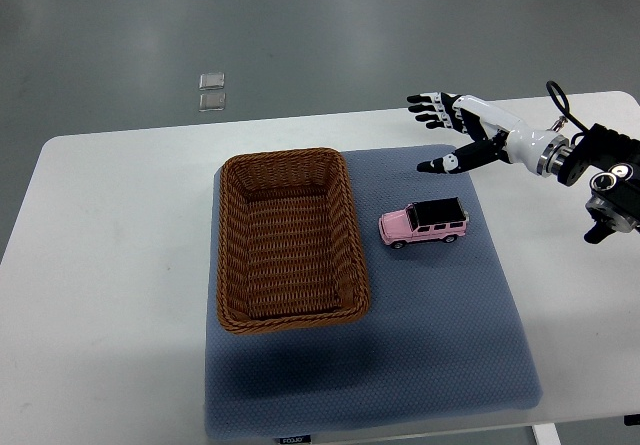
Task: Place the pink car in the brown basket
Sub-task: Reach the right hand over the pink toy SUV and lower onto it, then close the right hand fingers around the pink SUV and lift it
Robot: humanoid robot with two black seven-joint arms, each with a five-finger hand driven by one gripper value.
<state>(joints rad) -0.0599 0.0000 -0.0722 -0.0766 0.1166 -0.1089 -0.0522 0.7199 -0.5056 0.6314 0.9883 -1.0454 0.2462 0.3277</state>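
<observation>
1. Task is sitting at the start by my read: pink car (424, 223) is resting on its wheels on the blue-grey mat (440, 345), not in the brown basket (287, 171), which is showing nothing inside.
2. Car is lying just beside the basket's right rim, apart from it, long side running left to right, black roof facing up.
3. Everything is left to do: reach, grasp, lift, carry left over the rim, release.
4. Right hand (447, 130) is coming in from the right edge, hovering above and to the right of the car, well clear of it, touching nothing.
5. Its fingers (428, 111) are spread apart and pointing left, thumb hanging lower toward the mat; the hand is holding nothing.
6. Forearm is stretching roughly level over the white bench (100, 265), wrist near the bench's right side.
7. Left arm is not showing anywhere.
8. Two small clear tiles (211, 91) are lying on the floor beyond the bench, not part of the job.
</observation>
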